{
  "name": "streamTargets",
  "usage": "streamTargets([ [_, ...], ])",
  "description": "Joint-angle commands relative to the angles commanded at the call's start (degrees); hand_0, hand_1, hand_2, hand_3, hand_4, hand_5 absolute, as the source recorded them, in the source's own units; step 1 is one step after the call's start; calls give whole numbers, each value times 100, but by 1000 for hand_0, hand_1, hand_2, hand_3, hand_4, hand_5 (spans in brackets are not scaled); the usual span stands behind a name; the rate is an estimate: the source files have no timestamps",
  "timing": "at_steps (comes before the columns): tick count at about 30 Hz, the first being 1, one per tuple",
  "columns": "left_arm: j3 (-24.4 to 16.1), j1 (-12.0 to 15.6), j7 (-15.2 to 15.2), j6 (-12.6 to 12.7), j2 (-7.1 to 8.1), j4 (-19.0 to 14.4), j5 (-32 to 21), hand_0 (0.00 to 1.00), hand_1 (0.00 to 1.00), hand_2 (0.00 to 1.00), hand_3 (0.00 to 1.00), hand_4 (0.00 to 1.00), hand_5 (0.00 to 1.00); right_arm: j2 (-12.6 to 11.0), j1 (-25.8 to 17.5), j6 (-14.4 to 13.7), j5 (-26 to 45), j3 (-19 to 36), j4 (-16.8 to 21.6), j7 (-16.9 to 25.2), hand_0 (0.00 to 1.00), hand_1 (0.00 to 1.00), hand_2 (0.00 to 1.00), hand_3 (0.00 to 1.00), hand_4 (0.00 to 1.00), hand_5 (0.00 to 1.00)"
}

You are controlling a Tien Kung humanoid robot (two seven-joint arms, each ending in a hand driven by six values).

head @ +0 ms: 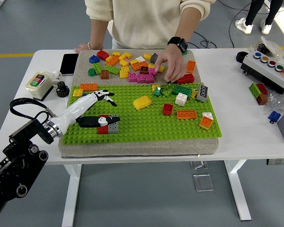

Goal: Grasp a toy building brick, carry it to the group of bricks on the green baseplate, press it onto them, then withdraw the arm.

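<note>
A red brick (103,129) and a grey brick (113,126) sit joined side by side on the green baseplate (146,127) near its front left. My left hand (110,109) hovers over them from the left. Its fingers (105,96) are spread toward the back, and its black thumb (102,121) lies over the back half of the two bricks. The hand holds nothing. My right arm is out of sight. A person's hand (173,64) reaches down onto the loose bricks at the back of the mat.
Loose bricks (128,64) crowd the grey mat's far strip. A yellow brick (142,102), a red one (167,109) and an orange one (186,114) stand on the plate. At the left are a phone (69,64) and a switch box (38,85), at the right a button box (270,66).
</note>
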Motion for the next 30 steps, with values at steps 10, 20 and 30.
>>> streamTargets([
  [10,-125,-195,119,86,71,-41,-289,963,811,799,810,998,594,-17,3,23,-1,40,0,7,734,632,682,615,942,485],
  [20,-216,-310,184,122,60,46,-146,848,789,787,816,998,384,-8,10,6,-1,17,0,18,733,632,682,614,942,486],
  [30,-340,-599,207,-66,-4,516,272,825,785,797,840,998,352,0,19,-20,5,-32,0,3,733,632,681,614,941,487],
])
